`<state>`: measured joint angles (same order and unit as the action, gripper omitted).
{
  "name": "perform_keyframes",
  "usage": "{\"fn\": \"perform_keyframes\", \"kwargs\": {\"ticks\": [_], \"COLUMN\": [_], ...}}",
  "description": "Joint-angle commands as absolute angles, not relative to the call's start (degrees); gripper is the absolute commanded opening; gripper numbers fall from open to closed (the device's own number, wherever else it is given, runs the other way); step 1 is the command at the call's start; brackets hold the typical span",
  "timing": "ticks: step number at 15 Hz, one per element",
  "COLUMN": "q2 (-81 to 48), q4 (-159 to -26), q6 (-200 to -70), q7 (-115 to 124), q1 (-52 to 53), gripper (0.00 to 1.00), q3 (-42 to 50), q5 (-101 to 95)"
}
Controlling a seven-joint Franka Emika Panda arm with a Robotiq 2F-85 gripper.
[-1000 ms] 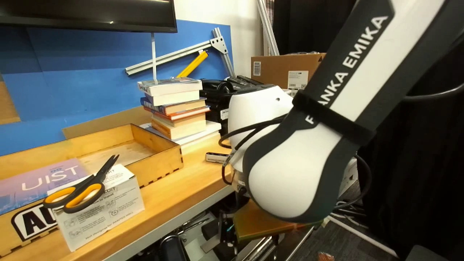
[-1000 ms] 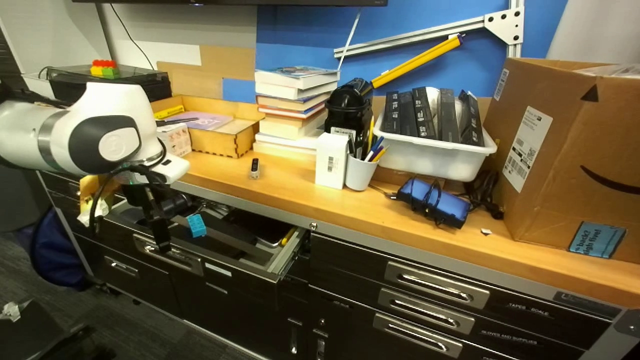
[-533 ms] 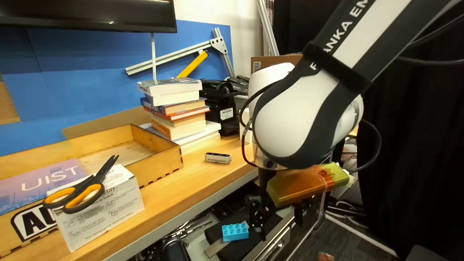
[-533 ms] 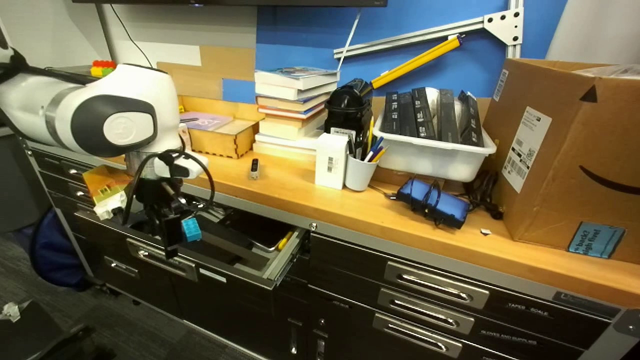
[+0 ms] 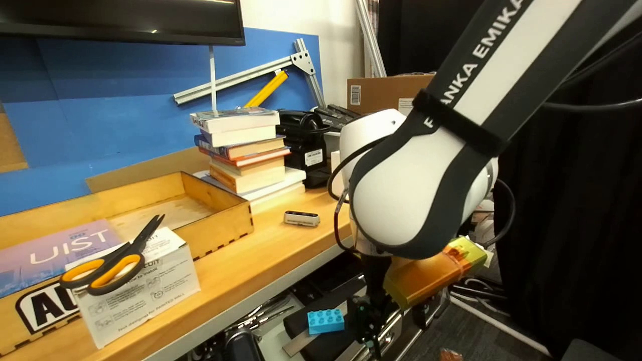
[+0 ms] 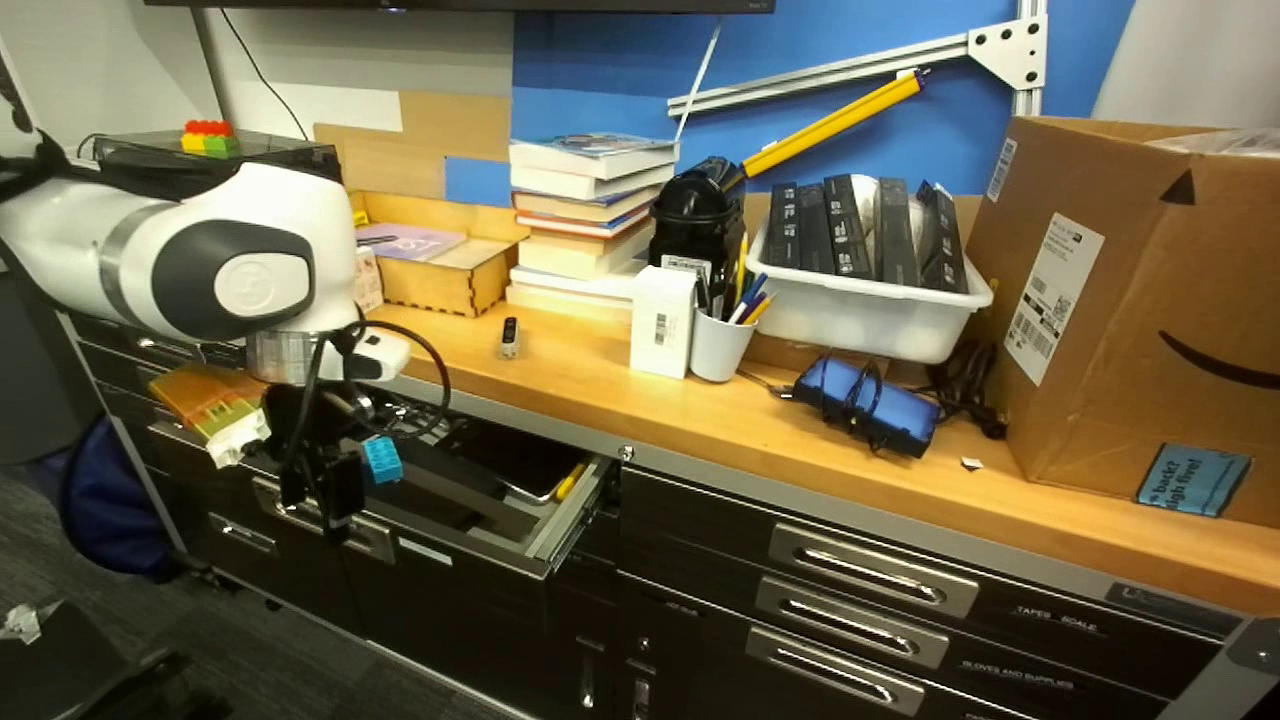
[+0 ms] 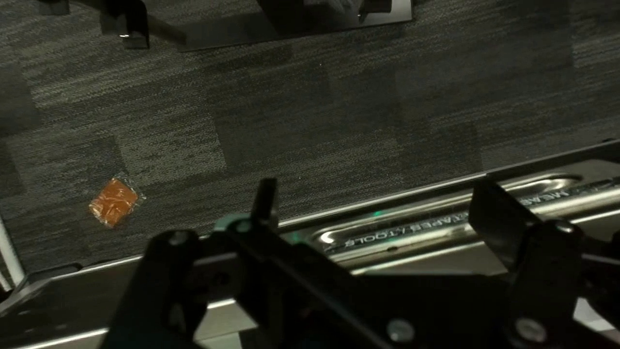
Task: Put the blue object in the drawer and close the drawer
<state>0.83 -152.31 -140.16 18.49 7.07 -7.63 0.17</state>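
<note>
The blue object (image 5: pixel 326 321) lies inside the open drawer (image 6: pixel 490 565), on a dark item; it also shows in an exterior view (image 6: pixel 383 460) just beside my gripper. The drawer is pulled out under the worktop. Its silvery pull strip (image 7: pixel 411 232) shows between my fingers in the wrist view. My gripper (image 7: pixel 382 208) is open and empty, pointing down over the drawer's front edge, apart from the blue object. It also shows in both exterior views (image 5: pixel 398 333) (image 6: pixel 315 510). Whether a finger touches the drawer front, I cannot tell.
The wooden worktop (image 6: pixel 580 370) overhangs the back of the drawer. An orange and green box (image 5: pixel 426 276) is fixed at my wrist. Tools lie in the drawer. Scissors (image 5: pixel 115 260) rest on a white box (image 5: pixel 145 296). Carpeted floor (image 7: pixel 310 121) lies in front of the cabinet.
My gripper has moved outward from over the drawer's inside to its front edge. The drawer has slid out slightly with the blue object, which was hidden in an exterior view a second ago.
</note>
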Motion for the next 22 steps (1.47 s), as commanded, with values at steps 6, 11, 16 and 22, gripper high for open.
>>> {"fn": "perform_keyframes", "kwargs": {"ticks": [6,11,16,22], "q2": [-9.47,-14.28,-18.21,-15.67], "q4": [-146.93,-139.79,-133.44,-134.60], "q6": [-154.16,-157.61,-157.22,-156.91], "q7": [27.62,41.80,49.93,52.75], "q1": [8.51,12.72,17.26,19.38], "gripper": [1.00,1.00,1.00,1.00], "q3": [-6.36,-1.95,1.33,2.07], "q5": [-1.30,-10.45,-15.19,-15.16]}}
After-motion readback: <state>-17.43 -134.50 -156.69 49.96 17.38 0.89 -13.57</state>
